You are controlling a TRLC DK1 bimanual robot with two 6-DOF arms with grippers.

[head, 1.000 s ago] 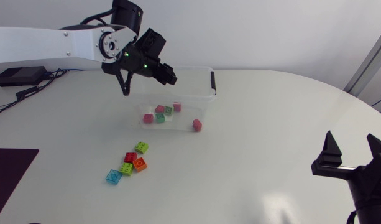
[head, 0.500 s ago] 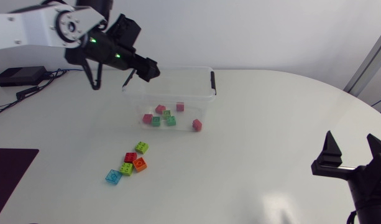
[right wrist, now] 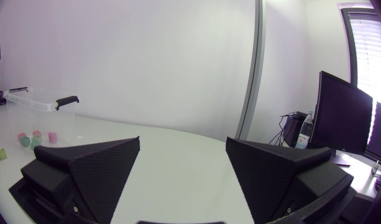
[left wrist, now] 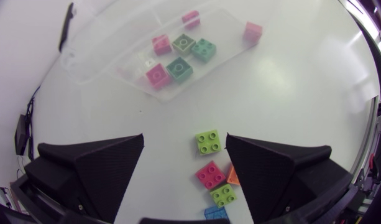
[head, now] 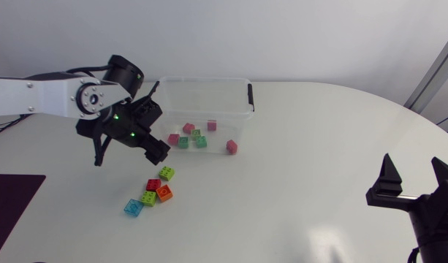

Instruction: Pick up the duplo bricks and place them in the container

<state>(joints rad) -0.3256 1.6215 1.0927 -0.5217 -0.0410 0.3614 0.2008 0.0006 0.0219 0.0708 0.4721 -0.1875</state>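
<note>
**Twelve duplo bricks: seven in the container, five out on the table**

Seven bricks lie in the clear container (head: 238, 88) at the far side of the white table (head: 319, 146): four pink (left wrist: 161, 43) and three in shades of green (left wrist: 203, 50), all loose on its floor. One pink brick (head: 232, 147) lies at the container's near corner; the left wrist view shows it just inside the wall.

Five bricks are clustered on the table, nearer than the container. There is one lime brick (head: 166, 173), one red brick (head: 153, 185), one orange brick (head: 164, 193), one yellow-green brick (head: 147, 199) and one blue brick (head: 133, 207). The red, orange and yellow-green ones sit close together. The lime one is a little apart, on the container's side.

The left arm (head: 48, 98) reaches in over the gap between container and cluster. The left jaws are spread wide and hold nothing. In the left wrist view the lime brick lies between the two fingers, close to one of them.

The right arm (head: 428, 212) is at the table's near right edge, well apart from every brick. The right jaws are also parted and empty.
</note>
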